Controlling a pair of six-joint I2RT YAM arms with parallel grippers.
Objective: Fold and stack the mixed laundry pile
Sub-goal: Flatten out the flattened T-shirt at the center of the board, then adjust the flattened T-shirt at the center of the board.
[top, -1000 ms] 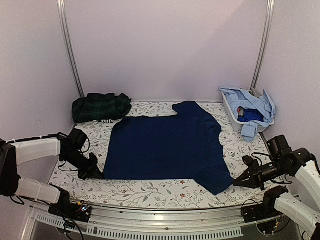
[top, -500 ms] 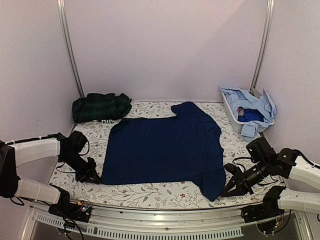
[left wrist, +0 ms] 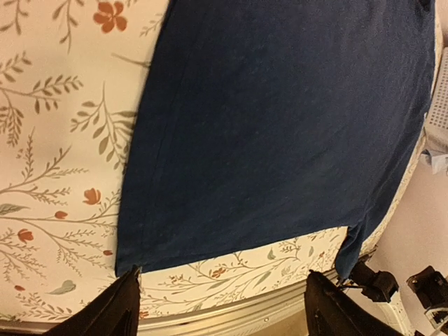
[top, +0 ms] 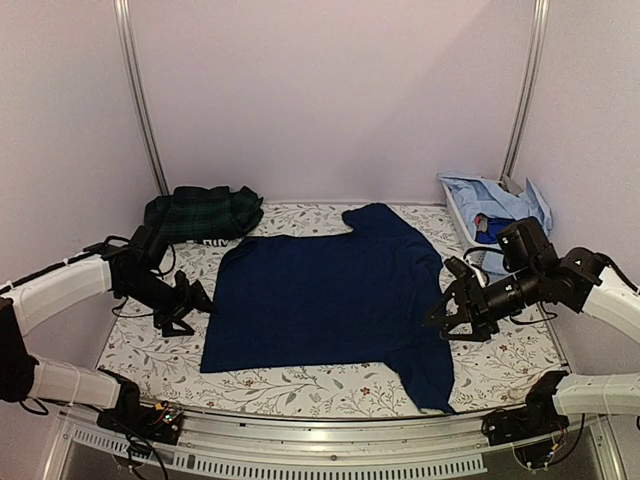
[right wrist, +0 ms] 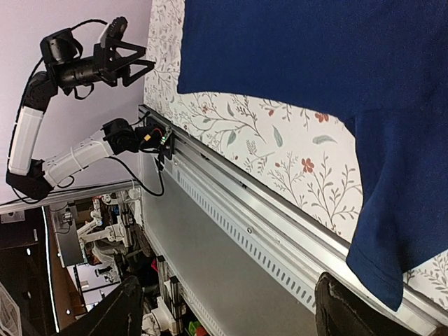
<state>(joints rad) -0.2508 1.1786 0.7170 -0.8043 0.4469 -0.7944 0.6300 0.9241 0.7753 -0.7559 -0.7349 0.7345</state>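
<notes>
Left gripper (top: 190, 308), right gripper (top: 441, 306) raised (spread), navy T-shirt (top: 330, 290) lengthwise left-right, hem left

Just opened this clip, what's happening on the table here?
Two arms flank a navy T-shirt spread out on the floral sheet: the left end effector at its left edge, the right end effector at its right edge, both open and holding nothing. No fold is made yet. A dark green plaid piece lies at the far left, and light blue shirts fill a basket at the far right.
</notes>
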